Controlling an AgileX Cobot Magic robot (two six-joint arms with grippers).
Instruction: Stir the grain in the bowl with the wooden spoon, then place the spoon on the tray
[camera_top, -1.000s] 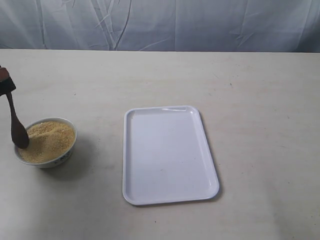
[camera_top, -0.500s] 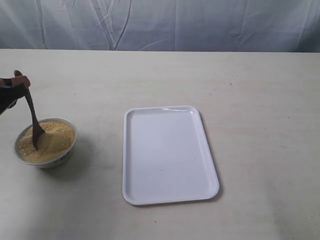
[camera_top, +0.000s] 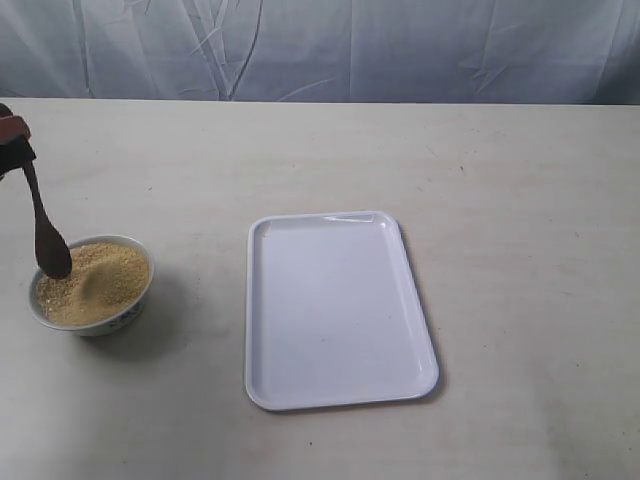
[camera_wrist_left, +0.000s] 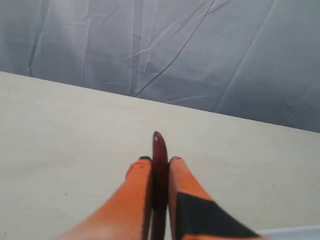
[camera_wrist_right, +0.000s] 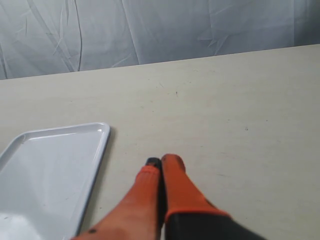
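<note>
I see the tabletop (camera_top: 520, 200) carrying the tray (camera_top: 340, 310) at centre. The bowl (camera_top: 120, 318) stands well left of the tray and holds grain (camera_top: 95, 280). The spoon (camera_top: 48, 250) hangs near upright, blade at the bowl's left rim; contact with the grain cannot be confirmed. Left fingers (camera_wrist_left: 137, 180) clamp the spoon handle. Right fingers (camera_wrist_right: 175, 180) are pressed together, holding nothing.

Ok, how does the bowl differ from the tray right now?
The bowl is small, round and deep; the tray is large, flat and rectangular. The bowl holds grain; the tray holds nothing. The bowl has a faint dark pattern outside; the tray is plain. Both are white and sit on the table.
</note>
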